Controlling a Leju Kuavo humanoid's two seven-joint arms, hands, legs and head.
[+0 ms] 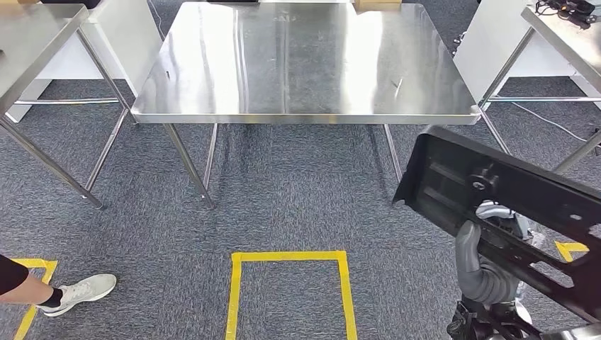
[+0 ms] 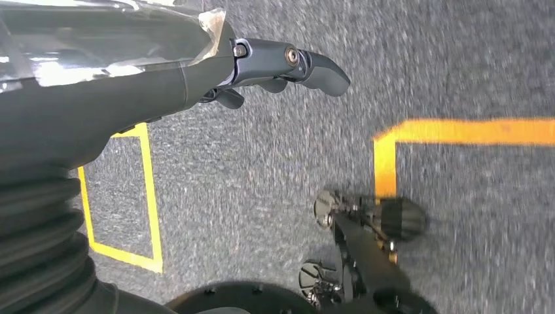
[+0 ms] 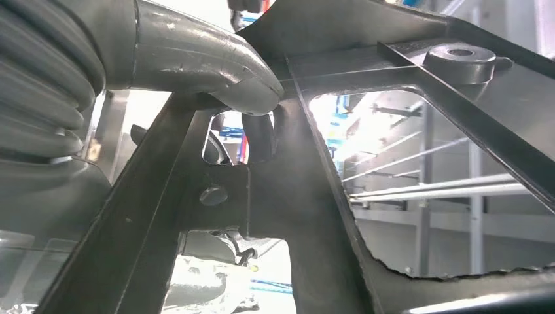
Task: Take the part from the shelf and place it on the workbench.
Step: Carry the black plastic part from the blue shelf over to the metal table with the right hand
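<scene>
A large black ribbed part (image 1: 496, 205), a flat plastic frame with cut-outs, hangs tilted at the lower right of the head view. My right hand (image 1: 485, 265) grips it from below, grey thumb up against its underside. Close up, the thumb (image 3: 222, 72) presses on a rib of the part (image 3: 314, 176) and a dark finger pokes through a hole. The steel workbench (image 1: 298, 64) stands ahead across a strip of carpet, its top bare and shiny. My left hand (image 2: 288, 65) hangs over the carpet, dark fingers loosely bent, holding nothing.
A second steel table (image 1: 35, 42) stands at the far left and another (image 1: 567, 35) at the far right. Yellow tape marks a square (image 1: 290, 283) on the grey carpet before me. A person's leg and white shoe (image 1: 78, 292) are at the lower left.
</scene>
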